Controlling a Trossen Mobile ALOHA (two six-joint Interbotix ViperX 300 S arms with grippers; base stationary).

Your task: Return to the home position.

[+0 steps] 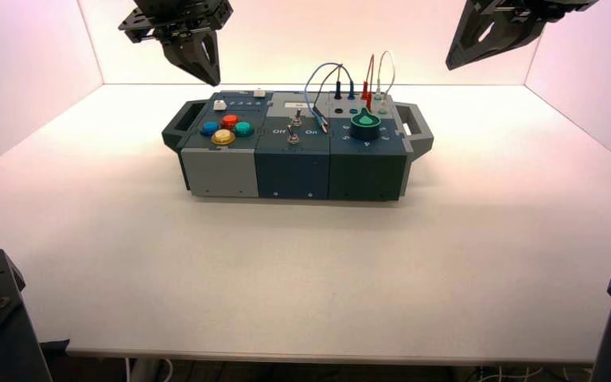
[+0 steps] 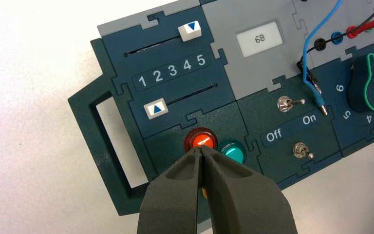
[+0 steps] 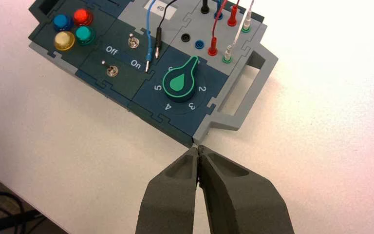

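Note:
The box point(image 1: 231, 171) stands in the middle of the white table. My left gripper point(image 1: 208, 77) hangs shut and empty low above the box's left side. In the left wrist view its tips point(image 2: 202, 150) are pressed together over the red button point(image 2: 200, 138), just above it. My right gripper point(image 1: 454, 62) hangs shut and empty high at the front right. In the right wrist view its tips point(image 3: 198, 148) are over the table by the box's corner near the green knob point(image 3: 181, 82).
The box bears blue point(image 3: 62, 21), yellow point(image 3: 64, 41) and teal point(image 2: 233, 151) buttons, two white sliders point(image 2: 190, 30) point(image 2: 156, 108), a display reading 68 point(image 2: 259, 38), two toggle switches point(image 2: 286, 103) point(image 2: 299, 149), and plugged wires point(image 1: 328, 79). Handles point(image 1: 418, 127) stick out at both ends.

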